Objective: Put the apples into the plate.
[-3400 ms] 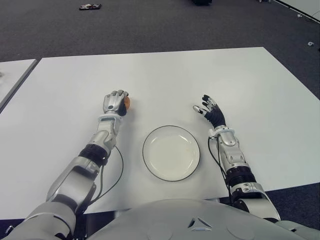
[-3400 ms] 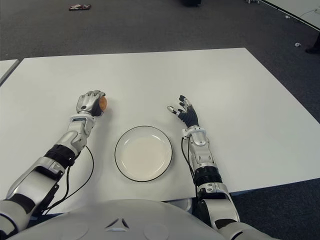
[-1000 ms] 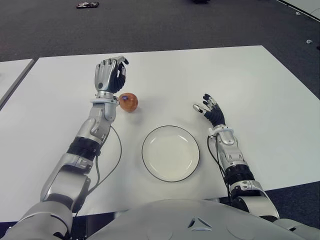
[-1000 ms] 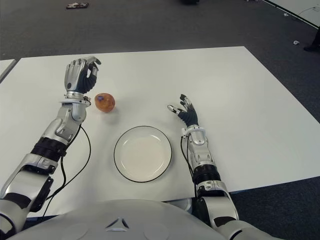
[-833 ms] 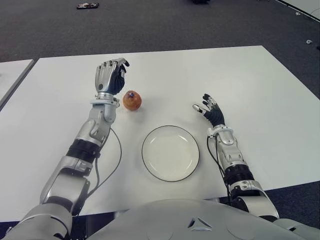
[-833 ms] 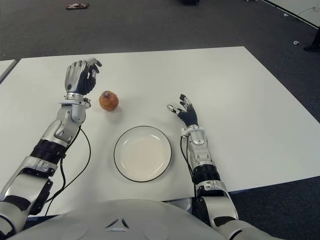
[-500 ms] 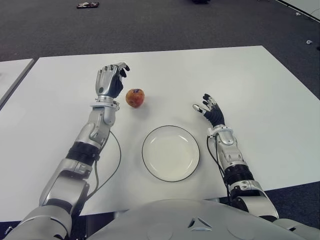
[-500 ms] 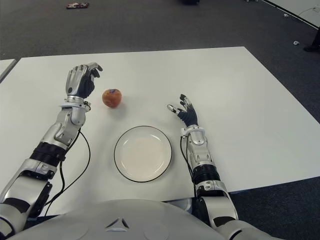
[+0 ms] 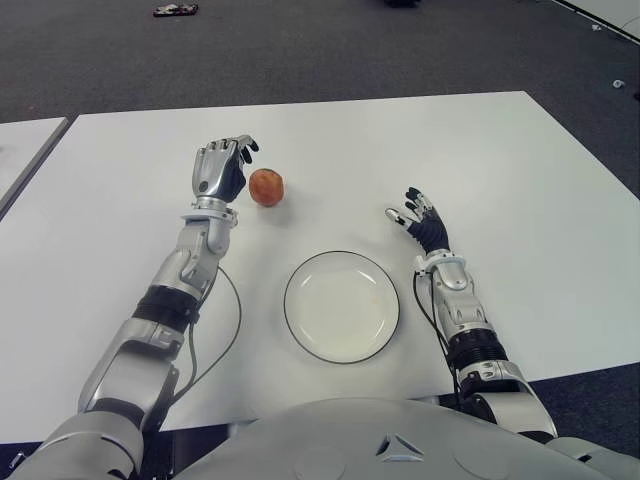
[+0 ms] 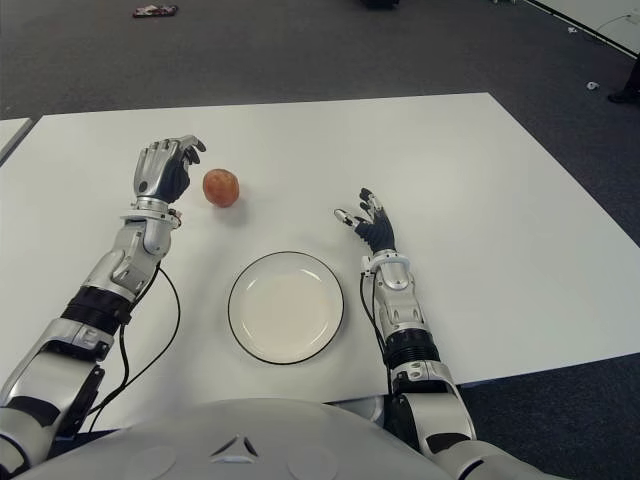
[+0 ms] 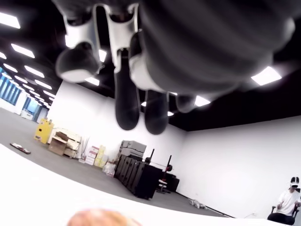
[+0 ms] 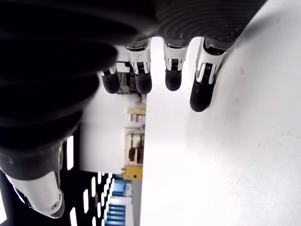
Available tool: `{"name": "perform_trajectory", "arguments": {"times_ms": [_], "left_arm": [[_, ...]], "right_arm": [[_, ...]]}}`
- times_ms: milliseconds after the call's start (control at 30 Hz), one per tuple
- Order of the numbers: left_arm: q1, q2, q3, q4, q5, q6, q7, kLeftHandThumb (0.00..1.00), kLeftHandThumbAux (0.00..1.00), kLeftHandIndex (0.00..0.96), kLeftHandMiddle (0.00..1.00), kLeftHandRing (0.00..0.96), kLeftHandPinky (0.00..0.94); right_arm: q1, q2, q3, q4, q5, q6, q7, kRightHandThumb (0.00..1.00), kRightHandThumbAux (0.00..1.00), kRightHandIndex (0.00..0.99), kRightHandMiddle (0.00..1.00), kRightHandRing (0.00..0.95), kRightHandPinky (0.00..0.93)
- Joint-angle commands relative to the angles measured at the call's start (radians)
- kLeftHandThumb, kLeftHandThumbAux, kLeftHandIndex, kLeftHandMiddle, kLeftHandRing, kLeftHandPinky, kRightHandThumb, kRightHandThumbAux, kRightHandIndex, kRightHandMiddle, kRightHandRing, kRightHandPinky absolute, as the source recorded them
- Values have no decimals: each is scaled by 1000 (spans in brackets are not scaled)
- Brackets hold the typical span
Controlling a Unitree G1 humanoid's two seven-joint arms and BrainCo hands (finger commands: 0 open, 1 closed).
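Currently apple (image 9: 266, 187) sits loose on white table (image 9: 520, 190), just right of left hand (image 9: 220, 170), fingers relaxed, empty. Plate (image 9: 341, 305) bare. Right hand (image 9: 421, 222) beside plate, fingers spread.

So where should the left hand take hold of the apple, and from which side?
Around its widest middle, coming from above. The apple is round with no handle and lies free on the table, just right of the left hand, so fingers can probably wrap it from the top without pushing it away.
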Motion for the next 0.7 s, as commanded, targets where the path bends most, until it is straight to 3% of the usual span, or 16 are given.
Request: {"name": "perform_trajectory", "arguments": {"times_ms": [33, 433, 700], "left_arm": [[13, 6, -6, 14, 21, 20, -13, 850, 669, 399, 538, 851, 855], [13, 11, -6, 34, 32, 39, -15, 850, 668, 401, 539, 847, 852], [-12, 15, -15, 92, 80, 23, 75, 849, 668, 402, 537, 841, 837]], "right_arm": [[9, 8, 0, 7, 2, 12, 6, 133, 688, 0, 0, 4, 54], [6, 6, 0, 16, 3, 16, 8, 129, 693, 0, 5, 15, 54], [3, 3, 1, 27, -1, 8, 8, 122, 696, 0, 8, 18, 56]]}}
